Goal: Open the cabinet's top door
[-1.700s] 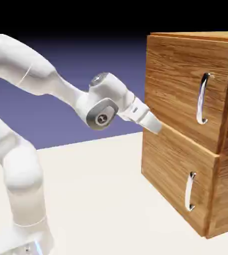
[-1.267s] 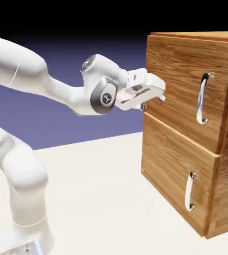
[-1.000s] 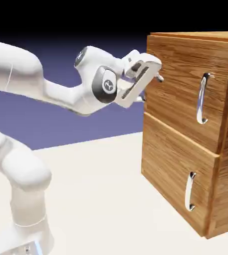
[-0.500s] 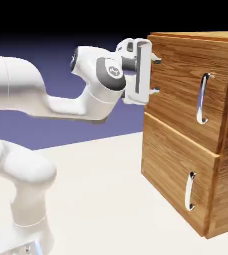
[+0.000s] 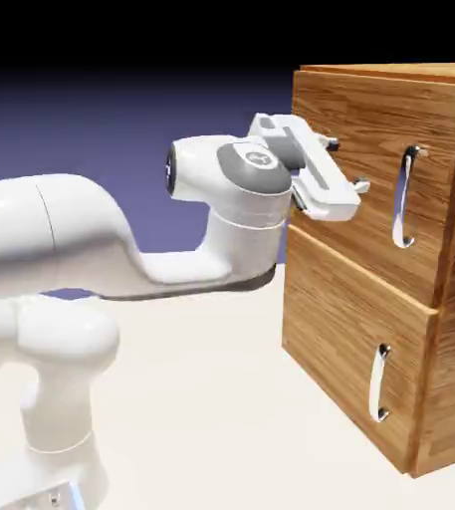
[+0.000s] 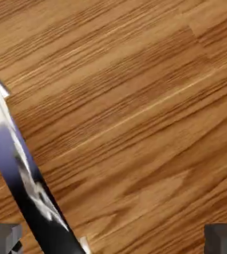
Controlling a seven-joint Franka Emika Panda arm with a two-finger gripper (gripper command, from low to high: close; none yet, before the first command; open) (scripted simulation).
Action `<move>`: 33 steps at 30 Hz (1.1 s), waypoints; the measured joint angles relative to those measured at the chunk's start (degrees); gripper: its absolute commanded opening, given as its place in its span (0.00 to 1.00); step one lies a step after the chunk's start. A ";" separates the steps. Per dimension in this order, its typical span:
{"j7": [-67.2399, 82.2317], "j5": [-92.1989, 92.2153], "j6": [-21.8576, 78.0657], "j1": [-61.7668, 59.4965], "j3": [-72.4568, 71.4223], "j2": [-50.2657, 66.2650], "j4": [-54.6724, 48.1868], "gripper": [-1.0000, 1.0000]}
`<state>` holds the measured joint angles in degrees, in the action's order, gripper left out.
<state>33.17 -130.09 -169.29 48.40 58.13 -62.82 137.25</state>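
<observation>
The cabinet (image 5: 385,259) stands on the desk (image 5: 221,398) at the exterior view's right, its top door (image 5: 370,169) shut flush and the long silver handle (image 5: 403,196) untouched. The gripper (image 5: 345,165) faces the door panel short of that handle, its fingers (image 5: 359,185) spread fully apart and holding nothing. In the hand view the handle (image 6: 26,183) runs slantwise near the left fingertip (image 6: 3,237), not centred between the two. Risk one: closing from this offset would likely catch wood or air, or pinch the bar at a fingertip edge and slip under pull. Risk two: the bar lies askew to the finger gap, so an uncorrected wrist roll invites a glancing contact. Risk three: advancing straight may drive the fingertips into the panel.
</observation>
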 measured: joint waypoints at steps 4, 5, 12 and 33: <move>5.79 -9.97 0.36 3.66 4.45 -2.31 -1.82 0.50; 7.24 -12.46 0.45 4.57 5.57 -2.89 -2.27 0.50; 10.83 -19.50 2.09 13.03 10.88 -3.38 -7.82 0.50; 8.36 -2.24 27.73 -16.90 -16.41 -10.29 23.41 0.00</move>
<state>41.53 -132.33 -141.56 31.49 41.72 -73.12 160.66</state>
